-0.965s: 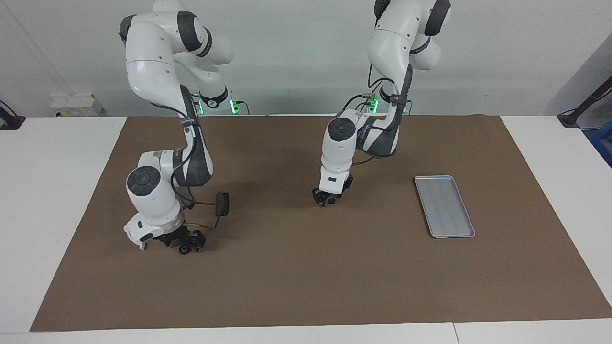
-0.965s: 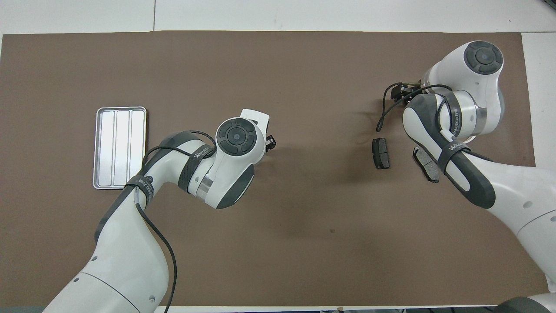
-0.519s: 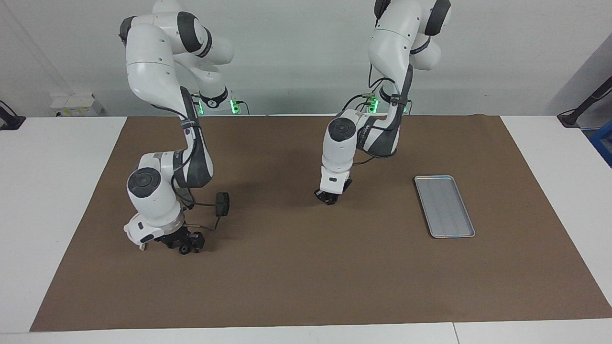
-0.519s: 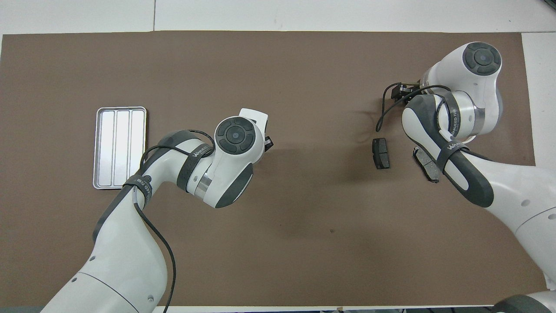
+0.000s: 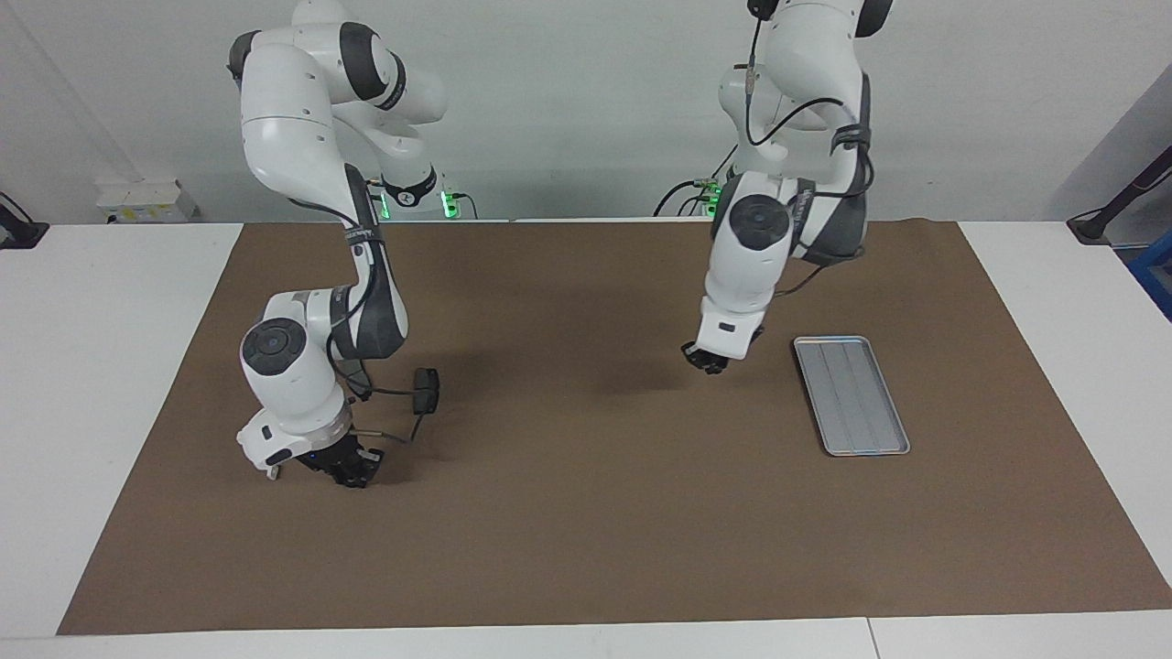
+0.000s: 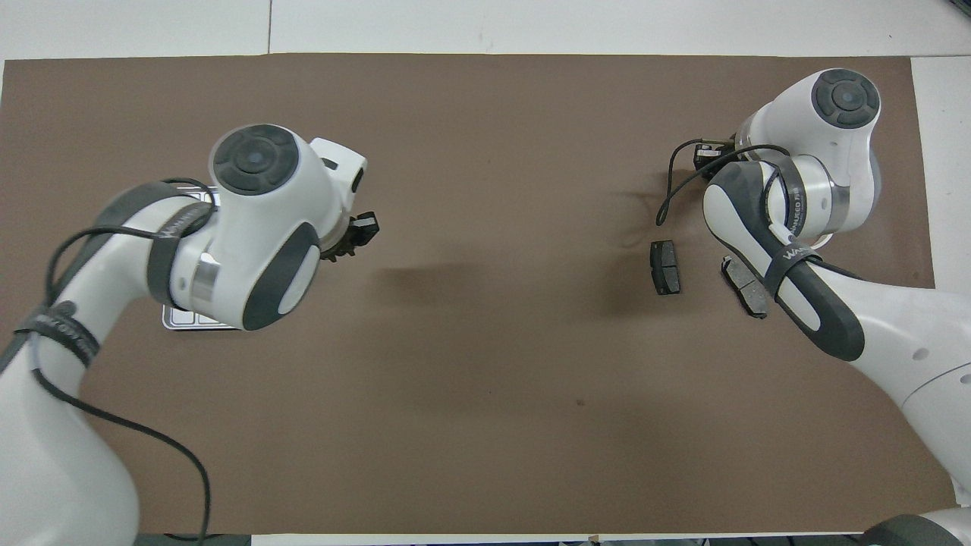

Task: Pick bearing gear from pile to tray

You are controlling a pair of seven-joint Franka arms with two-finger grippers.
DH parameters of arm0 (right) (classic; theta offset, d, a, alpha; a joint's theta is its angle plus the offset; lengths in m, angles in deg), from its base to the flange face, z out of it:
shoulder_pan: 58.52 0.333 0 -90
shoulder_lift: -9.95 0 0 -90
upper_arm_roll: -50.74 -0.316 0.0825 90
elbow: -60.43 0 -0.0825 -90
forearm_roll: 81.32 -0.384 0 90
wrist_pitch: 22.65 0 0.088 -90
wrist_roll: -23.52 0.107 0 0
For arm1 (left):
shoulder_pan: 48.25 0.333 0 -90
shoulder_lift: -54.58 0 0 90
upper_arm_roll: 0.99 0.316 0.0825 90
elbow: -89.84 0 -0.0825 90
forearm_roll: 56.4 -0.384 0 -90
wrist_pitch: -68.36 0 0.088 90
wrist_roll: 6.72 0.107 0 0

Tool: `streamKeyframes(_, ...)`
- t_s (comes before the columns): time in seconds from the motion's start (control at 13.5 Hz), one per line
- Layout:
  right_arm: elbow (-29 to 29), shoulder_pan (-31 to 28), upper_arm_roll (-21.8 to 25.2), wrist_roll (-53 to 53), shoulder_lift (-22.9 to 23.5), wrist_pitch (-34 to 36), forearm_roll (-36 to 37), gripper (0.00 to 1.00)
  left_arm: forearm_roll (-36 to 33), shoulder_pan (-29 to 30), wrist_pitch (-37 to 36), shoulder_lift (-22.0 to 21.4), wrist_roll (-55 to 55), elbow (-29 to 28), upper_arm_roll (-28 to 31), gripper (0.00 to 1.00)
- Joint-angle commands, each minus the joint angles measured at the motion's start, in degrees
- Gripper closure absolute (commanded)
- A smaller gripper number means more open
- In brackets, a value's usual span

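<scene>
While the left gripper [image 5: 707,359] hangs closed over the mat [image 5: 586,513] beside the tray [image 5: 851,394], the right gripper [image 5: 352,469] sits low at the pile [image 6: 667,267] — its fingers are partly apart.

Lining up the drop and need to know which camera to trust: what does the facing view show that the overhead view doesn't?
Facing view only: the whole tray, and the left gripper up in the air over the mat, short of the tray. Overhead view only: a second brake pad; the tray is mostly covered there. Both: the right gripper low at the mat, and one brake pad lying near it.
</scene>
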Motion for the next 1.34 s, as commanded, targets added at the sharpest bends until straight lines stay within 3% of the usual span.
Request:
streamKeyframes(0.0, -0.1, -0.4, -0.4, 0.4, 0.9, 0.9, 0.4, 1.0, 0.7, 6.5, -2.5, -2.8, 15.4, -3.1, -0.4, 0.96)
streamKeyframes(0.15, -2.6, 0.2, -0.7, 0.4, -1.0, 8.1, 0.7, 1.0, 0.7, 11.0, -1.2, -3.7, 23.4, -5.8, -0.4, 0.96)
streamKeyframes(0.37, -11.8, 4.4, -1.5, -0.3, -6.6, 29.2, 0.4, 1.0, 2.0, 19.6, 10.3, -6.4, 37.2, -15.5, -0.5, 0.96)
streamKeyframes(0.52, -12.8, 5.2, -5.9, 1.0, -11.8, 37.2, -1.1, 1.0, 3.4, 20.7, 13.4, -6.7, 39.8, -18.3, -0.4, 0.96)
streamKeyframes(0.67, -12.9, 8.0, -10.2, 9.8, -15.1, 40.9, -2.3, 1.0, 3.4, 21.5, 14.1, -6.8, 40.9, -20.1, -0.4, 0.96)
streamKeyframes(0.96, -12.4, 17.4, -12.2, 38.3, -14.6, 34.8, -8.0, 1.0, 3.4, 23.0, 19.3, -7.4, 43.2, -25.2, -0.4, 0.93)
streamKeyframes(1.26, -4.6, 24.4, -12.0, 49.2, -10.7, 19.5, -7.3, 1.0, 4.2, 23.1, 19.8, -7.6, 43.2, -25.8, -0.4, 0.92)
